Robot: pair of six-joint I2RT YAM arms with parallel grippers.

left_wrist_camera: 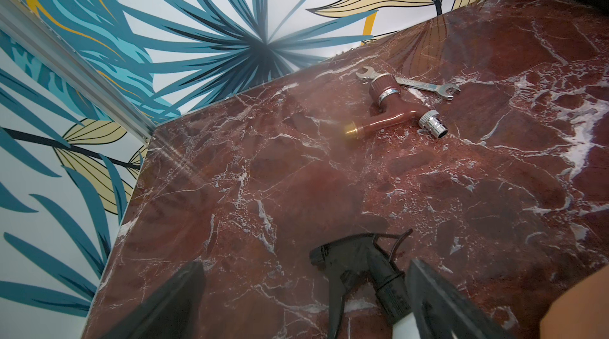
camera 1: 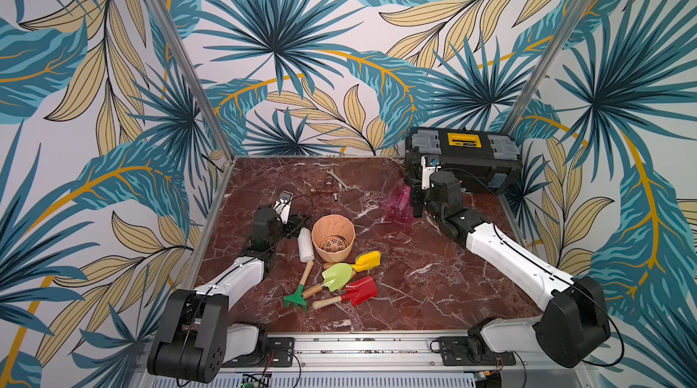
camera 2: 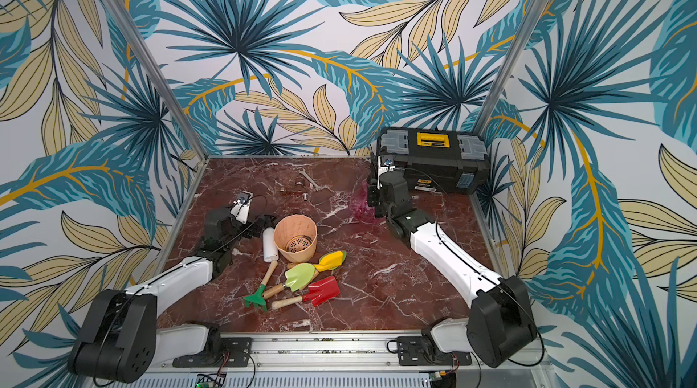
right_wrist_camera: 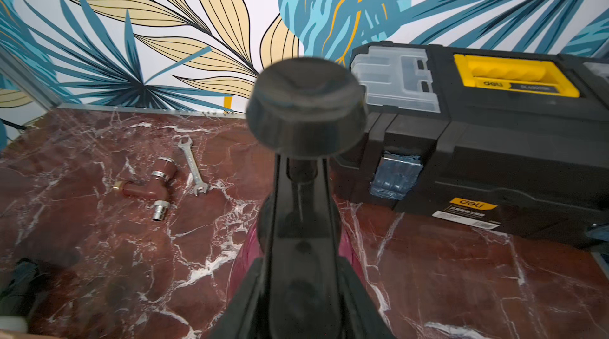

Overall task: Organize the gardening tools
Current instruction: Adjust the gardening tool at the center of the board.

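The gardening tools lie in a heap in front of the pot: a yellow scoop [camera 1: 367,259], a lime-green trowel [camera 1: 335,276], a red square shovel [camera 1: 360,290] and a dark green rake [camera 1: 298,297], all with wooden handles. My left gripper [left_wrist_camera: 306,304] is open low over the table, and the black trigger head [left_wrist_camera: 359,265] of a white spray bottle [camera 1: 305,244] lies between its fingers, untouched. My right gripper [camera 1: 413,201] is far from the tools, shut on the black handle [right_wrist_camera: 301,238] of a pink see-through sprayer [camera 1: 399,203] near the toolbox.
A peach pot [camera 1: 333,237] stands mid-table beside the spray bottle. A black and yellow toolbox [camera 1: 464,160] fills the back right corner. A silver wrench [camera 1: 339,178] and a brown tap fitting [left_wrist_camera: 392,116] lie at the back. Walls enclose three sides.
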